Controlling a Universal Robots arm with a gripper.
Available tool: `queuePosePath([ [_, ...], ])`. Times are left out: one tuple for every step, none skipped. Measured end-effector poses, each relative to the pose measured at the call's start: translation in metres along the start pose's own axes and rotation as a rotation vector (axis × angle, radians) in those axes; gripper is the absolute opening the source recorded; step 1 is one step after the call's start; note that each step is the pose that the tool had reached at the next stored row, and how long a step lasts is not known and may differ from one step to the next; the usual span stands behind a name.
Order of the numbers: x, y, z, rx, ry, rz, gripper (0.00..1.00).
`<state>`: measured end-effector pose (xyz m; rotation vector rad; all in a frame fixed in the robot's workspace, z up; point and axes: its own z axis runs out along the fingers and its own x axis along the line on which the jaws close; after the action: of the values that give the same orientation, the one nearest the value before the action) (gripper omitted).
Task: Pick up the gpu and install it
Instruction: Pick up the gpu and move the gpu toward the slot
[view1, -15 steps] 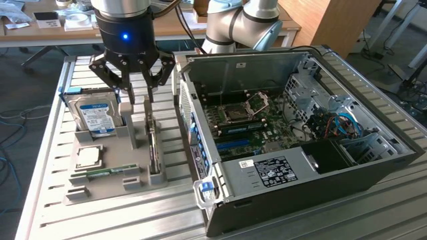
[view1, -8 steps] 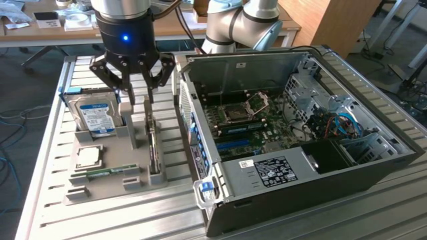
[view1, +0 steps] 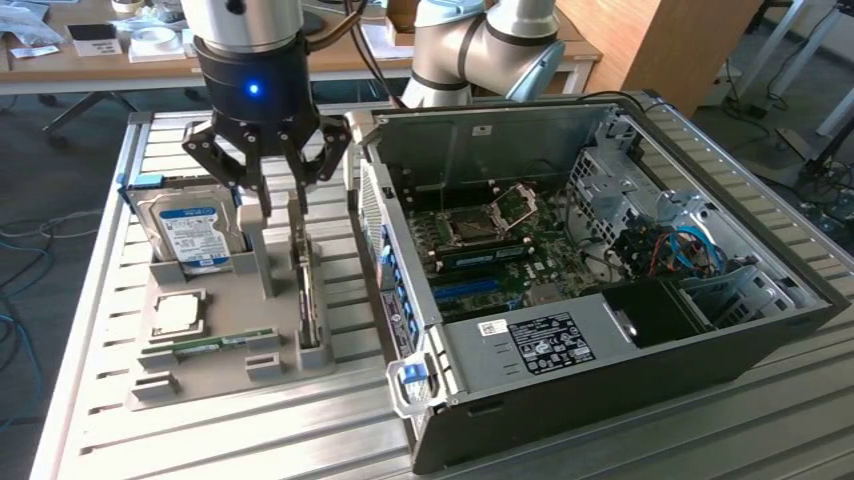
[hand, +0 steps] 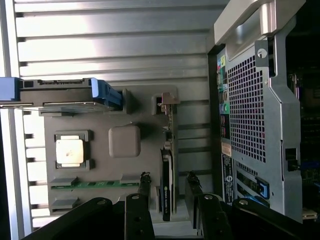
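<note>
The gpu stands on its long edge in a slot of the grey holder tray, beside the open computer case. In the wrist view the gpu shows as a thin dark card seen edge-on, its silver bracket at the far end. My gripper hangs open just above the card's far end. Its two fingers stand one on each side of the card without touching it, and the gripper holds nothing.
The tray also holds an upright hard drive, a processor and a memory stick. The case's motherboard lies exposed with blue slots. The case wall rises close to the gripper. A second arm stands behind.
</note>
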<state>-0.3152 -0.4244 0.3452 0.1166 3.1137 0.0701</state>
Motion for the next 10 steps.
queuePosePath([
  [0.0, 0.0, 0.0008, 0.0, 0.0, 0.0, 0.42],
  [0.0, -0.0001, 0.0018, -0.0001, -0.0001, 0.0, 0.42],
  [0.0001, -0.0001, 0.0026, 0.0, 0.0, 0.0, 0.42],
  [0.0001, -0.0002, 0.0035, -0.0001, 0.0, 0.0, 0.42],
  [0.0001, -0.0002, 0.0043, -0.0001, -0.0001, 0.0, 0.42],
  [0.0001, -0.0002, 0.0044, 0.0, 0.0001, 0.0, 0.42],
  [0.0001, -0.0002, 0.0044, 0.0001, 0.0001, 0.0, 0.42],
  [0.0001, -0.0002, 0.0044, 0.0002, 0.0002, 0.0, 0.42],
  [0.0001, -0.0002, 0.0044, 0.0001, 0.0001, 0.0, 0.42],
  [0.0001, -0.0002, 0.0045, 0.0001, 0.0, 0.0, 0.42],
])
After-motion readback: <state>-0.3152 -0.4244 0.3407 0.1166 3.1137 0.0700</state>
